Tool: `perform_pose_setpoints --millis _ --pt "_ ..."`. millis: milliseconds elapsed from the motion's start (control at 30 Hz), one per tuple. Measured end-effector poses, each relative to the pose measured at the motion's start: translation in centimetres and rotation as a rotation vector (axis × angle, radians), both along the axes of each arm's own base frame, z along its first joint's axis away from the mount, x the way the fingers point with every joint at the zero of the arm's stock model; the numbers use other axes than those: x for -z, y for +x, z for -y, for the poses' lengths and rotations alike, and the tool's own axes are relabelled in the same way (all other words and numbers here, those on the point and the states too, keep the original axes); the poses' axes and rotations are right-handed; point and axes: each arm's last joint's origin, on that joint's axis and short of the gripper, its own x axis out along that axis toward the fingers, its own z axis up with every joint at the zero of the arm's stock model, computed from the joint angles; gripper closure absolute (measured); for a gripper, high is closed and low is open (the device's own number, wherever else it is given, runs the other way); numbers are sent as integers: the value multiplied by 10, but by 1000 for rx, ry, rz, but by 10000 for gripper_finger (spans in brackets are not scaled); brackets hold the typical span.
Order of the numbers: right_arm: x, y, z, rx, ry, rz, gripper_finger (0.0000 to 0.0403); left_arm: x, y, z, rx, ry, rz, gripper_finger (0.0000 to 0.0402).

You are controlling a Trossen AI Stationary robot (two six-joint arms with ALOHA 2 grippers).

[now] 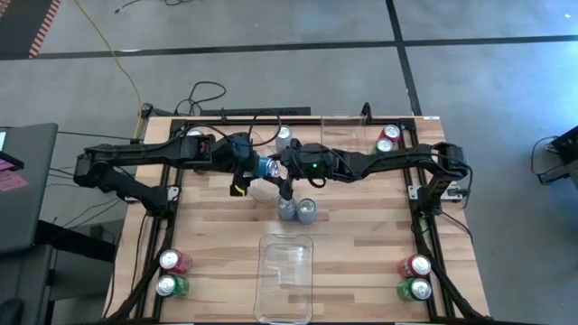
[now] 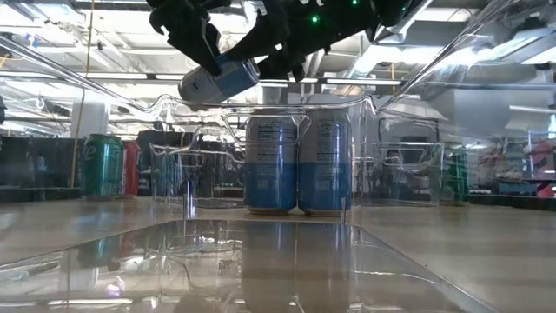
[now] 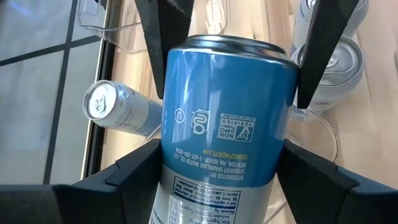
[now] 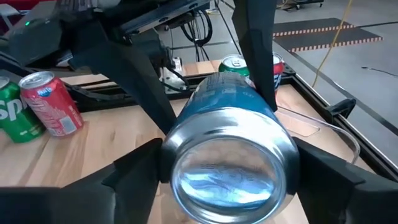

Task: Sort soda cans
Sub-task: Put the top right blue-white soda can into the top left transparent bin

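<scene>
Above the table's middle, the left gripper [image 1: 257, 167] and right gripper [image 1: 278, 166] both clamp one silver-blue can [image 1: 267, 167], held sideways in the air. Two standing silver-blue cans [image 1: 298, 209] sit toward 6 o'clock below. If either releases unevenly, the can could likely twist free and topple them.

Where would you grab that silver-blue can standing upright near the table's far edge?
Probably from above, fingers closing across the middle of the upright can's round body: it stands, so its sides are exposed. Left gripper and right gripper both clamp the held can.
</scene>
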Motion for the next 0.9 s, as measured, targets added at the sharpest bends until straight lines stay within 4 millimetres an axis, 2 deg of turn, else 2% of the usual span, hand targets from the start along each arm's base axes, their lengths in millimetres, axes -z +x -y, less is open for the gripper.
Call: perform_pose_setpoints --millis 167,333,433,567,733,800,900 --pt "0 0 0 1 5 1 104 -1 -1 0 -5 -5 4 126" --pt "-1 -5 6 -39 23 59 107 -13 -17 3 5 -34 44 101" --pt "-2 -11 16 -88 73 129 108 -29 -36 6 -4 -36 114 80" --pt "12 -20 29 -102 136 193 109 -57 -71 10 -16 -30 285 61" --pt "14 -33 36 -140 172 421 110 -83 -113 16 -29 -42 499 57" --pt "16 -39 36 -184 195 506 110 -84 -124 17 -23 -45 541 57" --pt "13 -47 36 -251 228 607 110 -74 -126 18 -14 -55 558 57"
